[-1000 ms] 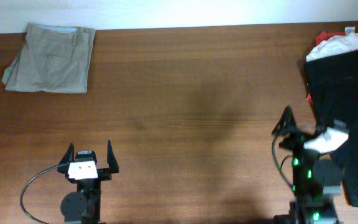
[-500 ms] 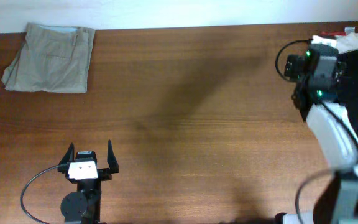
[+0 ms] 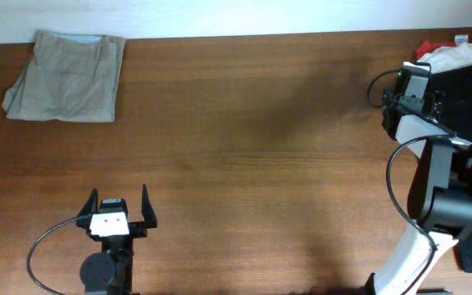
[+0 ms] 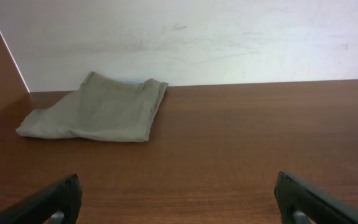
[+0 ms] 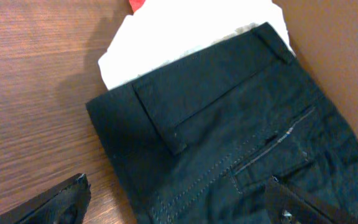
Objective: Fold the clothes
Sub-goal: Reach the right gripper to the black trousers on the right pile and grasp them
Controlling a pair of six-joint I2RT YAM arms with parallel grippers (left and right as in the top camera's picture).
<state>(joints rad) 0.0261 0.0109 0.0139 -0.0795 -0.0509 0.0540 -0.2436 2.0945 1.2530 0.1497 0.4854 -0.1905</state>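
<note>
While the right end effector (image 5: pixel 180 203) hangs spread above the black trousers (image 5: pixel 229 124), the left end effector (image 4: pixel 179 200) rests spread too, far from the folded khaki garment (image 3: pixel 65 75).

Black trousers (image 5: pixel 229 143) run off the right edge; white cloth (image 5: pixel 185 31) hides most of the red piece (image 5: pixel 138 4).

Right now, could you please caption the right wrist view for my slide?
Open right pincer over black trousers lying on a white garment, a red piece peeking out behind, on the wooden table.
</note>
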